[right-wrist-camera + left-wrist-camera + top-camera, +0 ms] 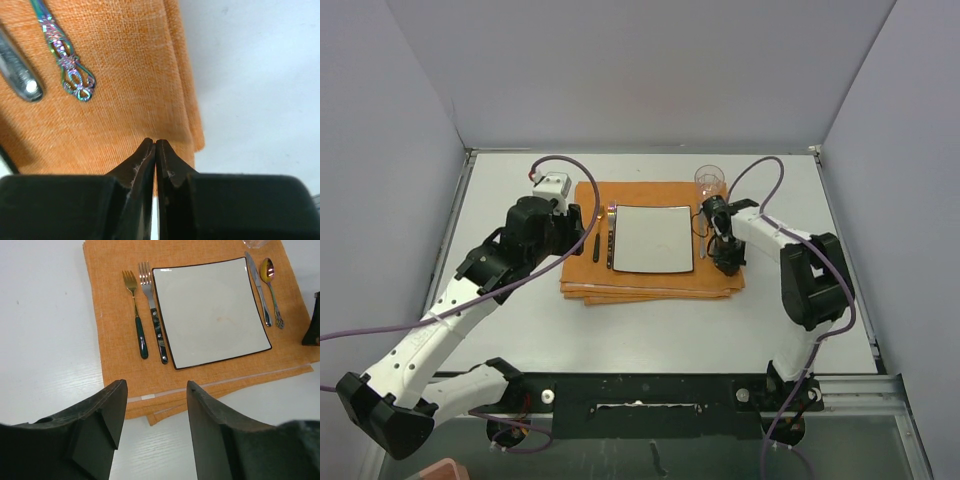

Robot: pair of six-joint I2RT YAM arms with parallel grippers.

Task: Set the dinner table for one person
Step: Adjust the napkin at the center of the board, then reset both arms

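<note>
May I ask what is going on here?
Two robot arms are setting the off-white dinner table. The folded orange cloth mat holds a square white plate, two metal forks left of it, a steel knife and iridescent spoon right of it. Both hold nothing: the left gripper is open, the right gripper shut.

You're looking at the off-white dinner table (620,340) with a folded orange mat (650,283) lying flat on it, about centred and toward the far side. A clear glass (710,181) stands at the mat's far right corner. It's on the cloth.
</note>
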